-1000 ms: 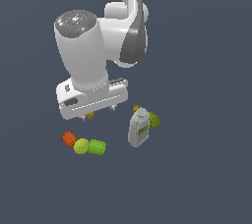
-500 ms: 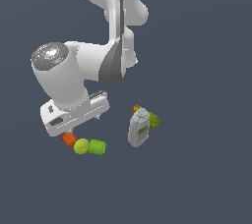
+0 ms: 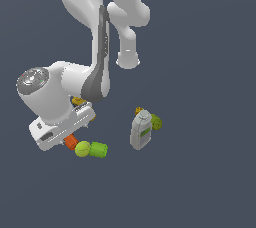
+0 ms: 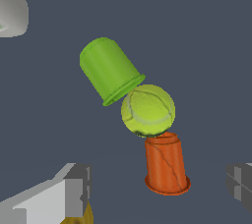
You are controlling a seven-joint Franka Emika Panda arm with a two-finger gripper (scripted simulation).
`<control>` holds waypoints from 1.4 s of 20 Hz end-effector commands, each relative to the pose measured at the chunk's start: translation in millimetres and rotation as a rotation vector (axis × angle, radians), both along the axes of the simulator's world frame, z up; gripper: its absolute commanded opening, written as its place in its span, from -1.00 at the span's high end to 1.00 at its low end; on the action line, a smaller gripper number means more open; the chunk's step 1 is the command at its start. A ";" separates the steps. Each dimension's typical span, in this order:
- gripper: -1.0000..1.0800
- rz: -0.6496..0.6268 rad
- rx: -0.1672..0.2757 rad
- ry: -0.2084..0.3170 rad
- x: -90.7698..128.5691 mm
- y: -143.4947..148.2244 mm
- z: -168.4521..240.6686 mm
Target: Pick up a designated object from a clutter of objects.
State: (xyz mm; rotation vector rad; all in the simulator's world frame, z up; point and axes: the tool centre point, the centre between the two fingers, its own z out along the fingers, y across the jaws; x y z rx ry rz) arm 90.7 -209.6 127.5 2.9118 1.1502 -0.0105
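Note:
The designated object, a small orange-red ribbed cylinder (image 4: 166,164), lies on its side on the dark floor, touching a yellow-green ball (image 4: 148,110). A bright green cylinder (image 4: 108,70) rests against the ball's other side. My gripper (image 4: 158,188) is open, and its grey fingers (image 4: 74,188) stand on either side of the orange cylinder without touching it. In the exterior view the white hand (image 3: 60,127) covers only a small edge of the orange cylinder (image 3: 70,142), at the left end of the row with the ball (image 3: 82,148) and green cylinder (image 3: 99,149).
A grey-white bottle with a green label (image 3: 141,130) lies to the exterior view's right, with a green item (image 3: 156,122) and a small orange bit (image 3: 139,110) behind it. Something yellow (image 3: 78,101) shows under the arm. The bottle's corner (image 4: 12,14) enters the wrist view.
The arm has swung to the exterior view's left and lowered. The hand now sits over the orange cylinder instead of above the clutter's middle. The objects have not moved.

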 end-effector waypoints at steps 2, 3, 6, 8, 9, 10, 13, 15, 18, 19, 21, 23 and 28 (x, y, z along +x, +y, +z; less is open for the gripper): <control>-0.92 0.051 0.004 0.000 -0.2 -17.1 -16.6; -0.92 0.063 0.006 0.000 -0.4 -21.2 -20.6; -0.92 0.093 0.008 -0.001 -1.4 -31.7 -31.0; -0.92 0.109 0.010 -0.001 -2.0 -37.1 -36.5; -0.92 0.116 0.011 -0.001 -2.3 -39.3 -38.8; -0.92 0.121 0.011 -0.001 -2.6 -41.3 -40.7; -0.92 0.133 0.012 -0.001 -3.2 -45.4 -44.9; -0.92 0.137 0.013 -0.001 -3.3 -46.5 -46.1; -0.92 0.133 0.013 -0.001 -3.7 -46.3 -46.1; -0.92 0.133 0.013 -0.001 -3.7 -46.3 -47.3; -0.92 0.133 0.013 -0.001 -3.9 -46.5 -51.9; -0.92 0.134 0.013 -0.001 -4.0 -46.5 -59.5; -0.92 0.136 0.013 -0.001 -4.7 -46.0 -86.2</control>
